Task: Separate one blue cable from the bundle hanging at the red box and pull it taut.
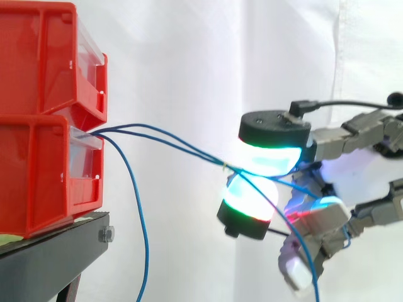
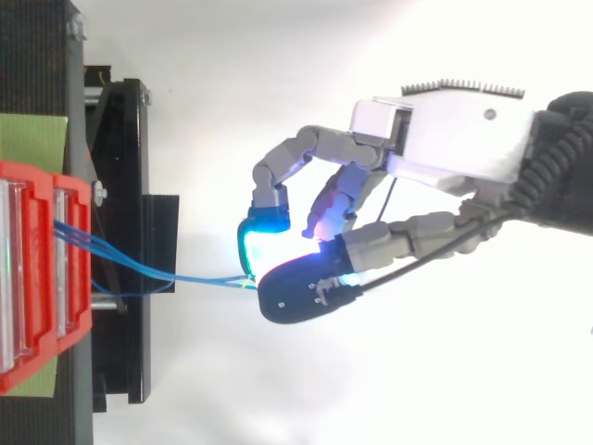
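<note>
The robot hand (image 2: 454,139) is to the right of the red box (image 1: 38,176), well apart from it, up in the air. Two of its glowing pads (image 1: 271,158) are pressed together, one above and one below. They pinch two blue cables (image 1: 170,139) between them. The other fingers are curled, farther from the box.

The two cables come out of the front of the red box, near its top edge. They run side by side to the pinch and drop a little on the way. They look nearly straight, with a soft bend close to the box. Past the pinch, on the side away from the box, blue cable hangs down by the curled fingers.

A third cable (image 1: 142,233) comes out of the same spot on the box and hangs down near it, free.

A top box (image 1: 44,56) sits on the red box. Both rest on a black stand (image 1: 50,258). A white curtain (image 1: 189,63) hangs behind the box.
</note>
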### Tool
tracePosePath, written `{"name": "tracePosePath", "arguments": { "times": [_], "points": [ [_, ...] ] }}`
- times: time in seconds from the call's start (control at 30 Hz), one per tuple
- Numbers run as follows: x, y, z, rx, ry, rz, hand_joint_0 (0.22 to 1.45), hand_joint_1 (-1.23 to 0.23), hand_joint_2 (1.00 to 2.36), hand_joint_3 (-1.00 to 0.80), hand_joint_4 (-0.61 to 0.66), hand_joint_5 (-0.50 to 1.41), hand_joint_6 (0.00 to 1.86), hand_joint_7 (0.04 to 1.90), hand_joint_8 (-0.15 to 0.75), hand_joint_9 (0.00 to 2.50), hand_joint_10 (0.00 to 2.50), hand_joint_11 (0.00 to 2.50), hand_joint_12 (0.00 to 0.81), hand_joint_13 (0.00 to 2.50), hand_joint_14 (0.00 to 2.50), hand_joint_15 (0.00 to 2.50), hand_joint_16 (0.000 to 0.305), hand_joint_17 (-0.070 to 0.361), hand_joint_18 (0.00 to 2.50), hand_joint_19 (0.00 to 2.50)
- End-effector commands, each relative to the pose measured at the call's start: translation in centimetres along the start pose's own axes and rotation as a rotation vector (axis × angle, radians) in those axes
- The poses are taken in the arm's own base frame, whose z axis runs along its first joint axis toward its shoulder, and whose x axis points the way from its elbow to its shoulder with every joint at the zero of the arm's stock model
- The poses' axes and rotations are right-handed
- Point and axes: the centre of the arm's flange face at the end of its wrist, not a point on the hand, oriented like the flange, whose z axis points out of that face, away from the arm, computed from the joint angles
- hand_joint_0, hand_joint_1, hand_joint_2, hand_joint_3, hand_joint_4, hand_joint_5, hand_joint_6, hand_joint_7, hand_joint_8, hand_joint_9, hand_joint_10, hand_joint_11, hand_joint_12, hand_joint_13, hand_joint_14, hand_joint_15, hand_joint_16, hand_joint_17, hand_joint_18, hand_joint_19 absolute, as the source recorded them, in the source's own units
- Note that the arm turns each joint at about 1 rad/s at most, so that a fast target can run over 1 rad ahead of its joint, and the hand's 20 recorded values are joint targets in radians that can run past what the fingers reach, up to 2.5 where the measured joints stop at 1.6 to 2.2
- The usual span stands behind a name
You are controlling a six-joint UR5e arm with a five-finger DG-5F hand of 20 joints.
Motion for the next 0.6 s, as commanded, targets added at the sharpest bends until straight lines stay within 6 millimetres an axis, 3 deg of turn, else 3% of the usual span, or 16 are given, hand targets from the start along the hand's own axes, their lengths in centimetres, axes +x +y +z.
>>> {"name": "tracePosePath", "arguments": {
  "times": [0.0,0.33,0.47,0.57],
  "points": [
    [-0.5,1.2,-0.9,-0.002,-0.019,-0.044,0.65,-0.69,1.02,-0.31,-0.14,-0.2,0.94,1.02,0.195,1.24,0.02,1.37,0.283,1.01,0.02,0.61,0.038,0.085,0.64,0.43],
    [0.1,1.1,-1.6,0.04,-0.015,-0.067,0.65,-0.68,1.02,-0.31,-0.12,-0.2,0.94,1.01,0.203,1.24,0.01,1.37,0.287,1.01,0.02,0.62,0.038,0.085,0.64,0.44],
    [-0.2,1.9,-3.2,0.087,-0.06,-0.087,0.64,-0.69,1.02,-0.29,-0.11,-0.19,0.93,1.03,0.208,1.24,0.02,1.36,0.287,1.01,0.02,0.63,0.038,0.085,0.63,0.45],
    [-0.3,1.3,-3.7,0.103,-0.09,-0.077,0.64,-0.69,1.02,-0.29,-0.11,-0.19,0.93,1.04,0.208,1.25,0.02,1.38,0.287,1.01,0.02,0.63,0.038,0.085,0.63,0.45]
  ]
}}
